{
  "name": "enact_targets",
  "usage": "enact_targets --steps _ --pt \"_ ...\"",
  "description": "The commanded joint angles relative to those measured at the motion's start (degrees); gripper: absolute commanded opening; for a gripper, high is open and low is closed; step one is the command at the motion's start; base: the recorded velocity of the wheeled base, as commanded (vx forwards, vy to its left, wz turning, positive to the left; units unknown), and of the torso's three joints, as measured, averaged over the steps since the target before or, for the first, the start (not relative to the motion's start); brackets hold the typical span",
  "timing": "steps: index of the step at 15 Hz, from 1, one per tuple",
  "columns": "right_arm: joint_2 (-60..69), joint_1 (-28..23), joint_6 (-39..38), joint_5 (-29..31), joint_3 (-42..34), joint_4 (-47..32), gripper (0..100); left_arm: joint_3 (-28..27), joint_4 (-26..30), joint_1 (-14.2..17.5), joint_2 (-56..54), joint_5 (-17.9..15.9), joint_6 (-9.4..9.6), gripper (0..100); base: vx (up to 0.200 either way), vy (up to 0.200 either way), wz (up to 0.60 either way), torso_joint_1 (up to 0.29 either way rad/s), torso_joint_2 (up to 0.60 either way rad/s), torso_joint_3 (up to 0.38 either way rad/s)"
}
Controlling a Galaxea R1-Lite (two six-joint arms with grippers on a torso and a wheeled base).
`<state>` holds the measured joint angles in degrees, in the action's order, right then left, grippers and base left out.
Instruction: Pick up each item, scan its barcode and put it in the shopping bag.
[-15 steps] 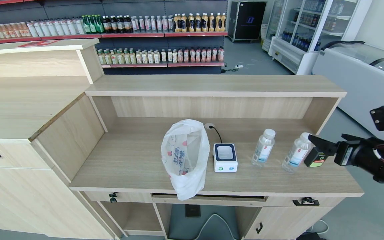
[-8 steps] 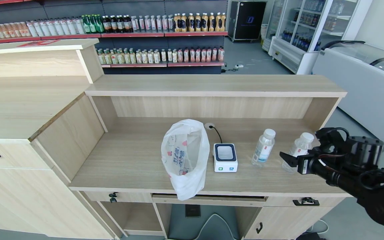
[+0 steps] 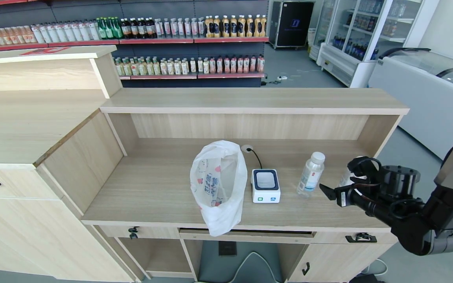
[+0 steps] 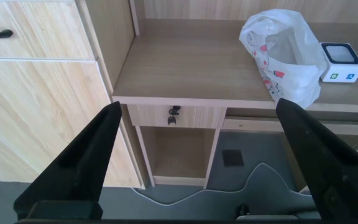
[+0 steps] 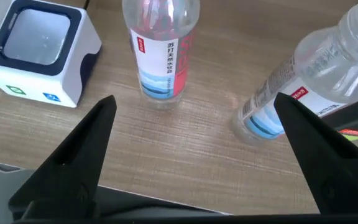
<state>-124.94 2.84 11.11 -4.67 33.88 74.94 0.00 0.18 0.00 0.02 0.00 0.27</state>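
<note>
Nearest, the left pincer [image 4: 197, 106] is held high in front of the table [image 3: 151, 188], off its front left corner. Its fingers are spread wide with nothing between them. It reads as parked out of the way while the other arm works.

Over the front edge near the right end, the right pincer [image 5: 194, 102] is also wide open and holds nothing. It points in across the table toward the two bottles. The outer bottle [image 5: 303, 93], closest to the right edge, sits just beside one finger; whether they touch I cannot tell. The inner bottle [image 3: 310, 174] stands upright a little further toward the middle, apart from the fingers. Such a wide spread suits taking a round bottle by its body. I judge this to be the approach to the first pick, with nothing scanned or bagged yet. Which bottle is aimed at I cannot settle.

Further toward the middle, the scanner [image 3: 266, 185] lies window up, so a label can be passed over it from above. Just beside it, the bag [image 3: 218, 184] stands with its mouth gaping and part of it draped over the front edge, a short carry from the scanner.

Behind, the scanner's cable [image 3: 256, 157] runs to a hole near the back of the table. Far off, shelves [image 3: 191, 31] carry drinks.
</note>
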Motion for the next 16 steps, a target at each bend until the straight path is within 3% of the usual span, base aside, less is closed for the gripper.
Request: enact_targets --steps 1,16 --pt "-3.03 -0.03 0.32 0.01 3.12 0.39 100 0.0 -0.01 0.0 -0.02 0.0 0.0 100 0.0 0.0 0.0 0.0 0.0 0.0" --pt "-14.72 2.35 -0.21 -0.69 16.22 2.41 100 0.0 -0.01 0.0 -0.02 0.0 0.0 100 0.0 0.0 0.0 0.0 0.0 0.0"
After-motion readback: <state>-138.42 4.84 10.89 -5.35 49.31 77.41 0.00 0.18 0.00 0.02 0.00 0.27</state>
